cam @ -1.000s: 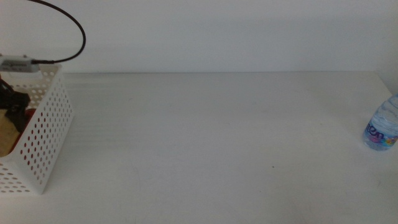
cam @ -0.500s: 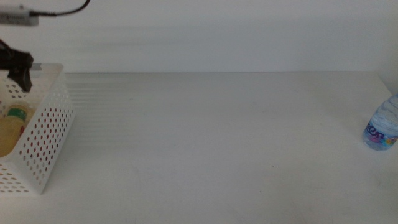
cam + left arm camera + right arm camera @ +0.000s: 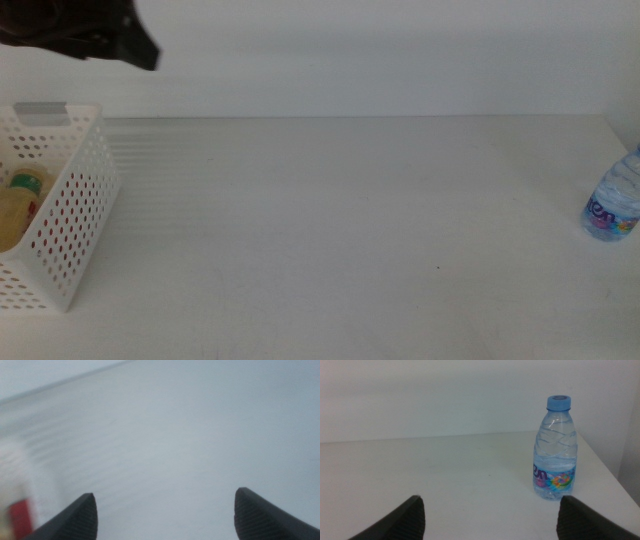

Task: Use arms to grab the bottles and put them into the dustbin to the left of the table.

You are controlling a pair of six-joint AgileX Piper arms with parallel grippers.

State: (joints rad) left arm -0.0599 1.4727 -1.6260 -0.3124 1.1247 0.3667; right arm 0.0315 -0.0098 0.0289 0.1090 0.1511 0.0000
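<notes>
Since the earlier frames the left arm has risen out of the white perforated plastic dustbin (image 3: 62, 215): its dark gripper (image 3: 95, 40), then low over the basket, now sits blurred at the top left corner of the middle view, well above the grey-topped rim. Within that view the dustbin stands at the left edge of the wide white-grey table (image 3: 340, 220), and the yellow juice bottle (image 3: 18, 205) lies inside it. At the far right edge the small clear water bottle with a blue cap (image 3: 612, 203) stands upright on the table, partly cut off by the frame, well apart from the dustbin.

From the left wrist view, the left gripper (image 3: 165, 515) has its two dark jaws spread wide with nothing between them, only blurred tabletop beyond. A smear of white and red at the side is too blurred to tell.

From the right wrist view, the right gripper (image 3: 490, 517) also has its jaws spread wide and holds nothing. The water bottle (image 3: 555, 450) stands upright ahead of it near the table's corner, its colourful label facing the camera.
</notes>
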